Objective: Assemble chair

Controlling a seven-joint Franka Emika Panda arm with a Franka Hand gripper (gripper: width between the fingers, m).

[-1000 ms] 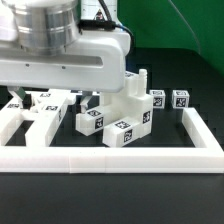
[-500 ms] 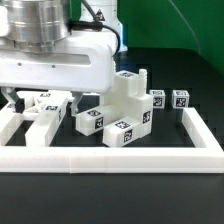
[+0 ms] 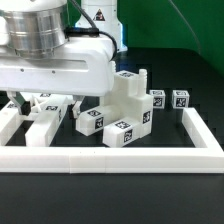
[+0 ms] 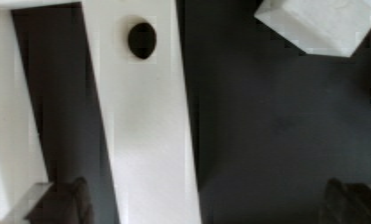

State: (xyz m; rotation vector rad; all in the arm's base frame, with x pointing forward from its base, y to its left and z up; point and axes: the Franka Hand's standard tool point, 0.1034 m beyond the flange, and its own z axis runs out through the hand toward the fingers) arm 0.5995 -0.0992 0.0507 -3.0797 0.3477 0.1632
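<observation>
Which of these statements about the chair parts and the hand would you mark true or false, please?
1. The hand is open, with its fingers far apart. True.
2. In the wrist view, a white bar with a dark oval hole shows between the fingers. True.
3. The table is white. False: it is black.
4. The border rail is stacked on the chair parts. False: it lies flat on the table, in front of them and along the exterior view's right.
5. No chair part carries a tag. False: several show black-and-white tags.
</observation>
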